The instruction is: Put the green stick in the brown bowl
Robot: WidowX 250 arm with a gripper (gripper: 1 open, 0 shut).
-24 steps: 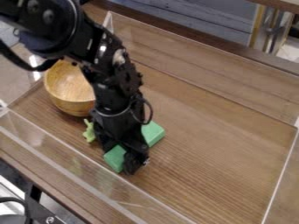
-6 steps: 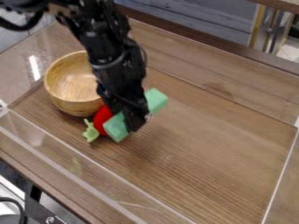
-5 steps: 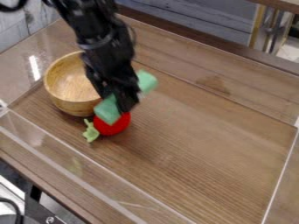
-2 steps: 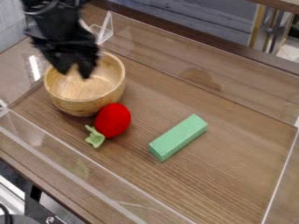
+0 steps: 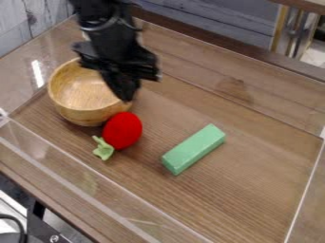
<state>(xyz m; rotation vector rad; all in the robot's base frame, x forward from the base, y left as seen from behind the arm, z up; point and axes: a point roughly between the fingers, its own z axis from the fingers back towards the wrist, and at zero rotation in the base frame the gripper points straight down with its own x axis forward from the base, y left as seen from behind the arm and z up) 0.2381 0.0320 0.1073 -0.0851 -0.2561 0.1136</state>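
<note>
The green stick (image 5: 193,149), a flat light-green bar, lies flat on the wooden table right of centre, angled up toward the right. The brown bowl (image 5: 79,96) stands at the left with nothing showing inside it. My black gripper (image 5: 128,89) hangs over the bowl's right rim, fingers pointing down and pressed together, shut with nothing between them. It is well apart from the stick, up and to the left of it.
A red round toy fruit (image 5: 122,130) with a green leafy stem (image 5: 102,147) sits just in front of the bowl, between bowl and stick. Clear plastic walls (image 5: 152,214) fence the table at the front and sides.
The stick still lies on the table to the right. The gripper has swung from over the bowl's left side to its right rim and closed.
</note>
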